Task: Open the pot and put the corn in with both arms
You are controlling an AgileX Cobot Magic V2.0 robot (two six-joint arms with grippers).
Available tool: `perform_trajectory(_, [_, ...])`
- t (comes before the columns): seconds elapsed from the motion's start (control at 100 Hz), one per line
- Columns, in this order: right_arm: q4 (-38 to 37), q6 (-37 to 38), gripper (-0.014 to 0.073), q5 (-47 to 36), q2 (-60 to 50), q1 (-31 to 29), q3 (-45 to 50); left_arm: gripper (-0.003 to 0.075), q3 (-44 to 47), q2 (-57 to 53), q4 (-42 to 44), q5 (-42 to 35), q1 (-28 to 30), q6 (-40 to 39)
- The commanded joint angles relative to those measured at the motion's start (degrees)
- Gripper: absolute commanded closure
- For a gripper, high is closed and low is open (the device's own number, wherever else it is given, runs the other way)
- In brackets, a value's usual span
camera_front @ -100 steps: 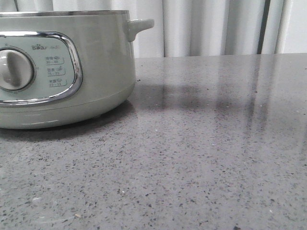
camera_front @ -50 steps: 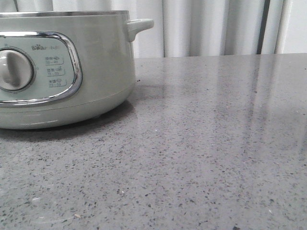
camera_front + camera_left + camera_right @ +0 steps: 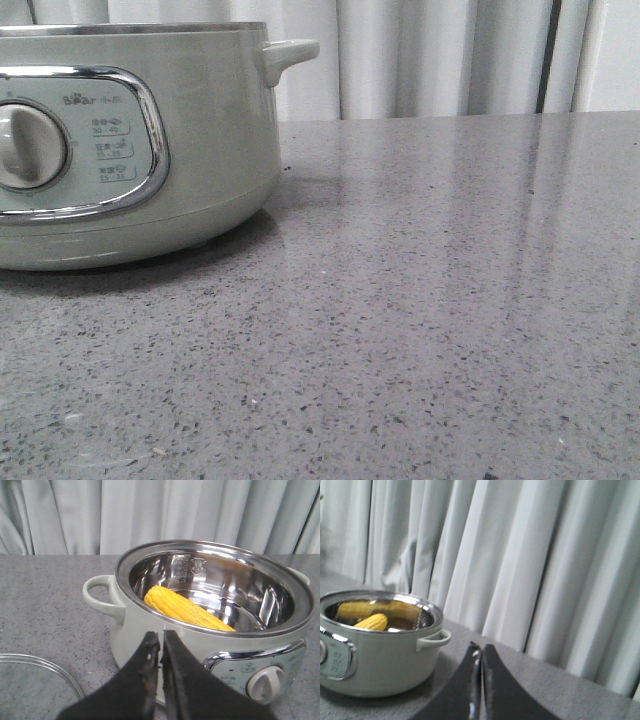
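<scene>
I see the pot [image 3: 210,630] uncovered near the desk's [image 3: 420,320] left edge, the corn [image 3: 185,608] lying inside on its steel bottom. The glass lid [image 3: 35,685] lies flat beside it. My left gripper [image 3: 161,647] and right gripper [image 3: 479,661] are both closed, empty.

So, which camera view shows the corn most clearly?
The left wrist view: it looks down into the open pot, where the corn lies whole on the metal bottom. The right wrist view shows only its end above the rim, with a reflection behind. The front view shows the pot's outside only, no corn.
</scene>
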Motion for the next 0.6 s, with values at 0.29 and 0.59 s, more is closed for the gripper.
perform_trajectory(0.29, [-1.59, -0.44, 0.0637, -3.85, -3.37, -0.90, -0.29, 0.0741, -1.87, 1.36, -3.96, -4.37, -0.59, 0.45])
perform_trajectory(0.59, [-1.59, -0.44, 0.0637, -3.85, -3.37, -0.90, -0.29, 0.0741, -1.87, 1.36, -3.96, -4.37, -0.59, 0.45])
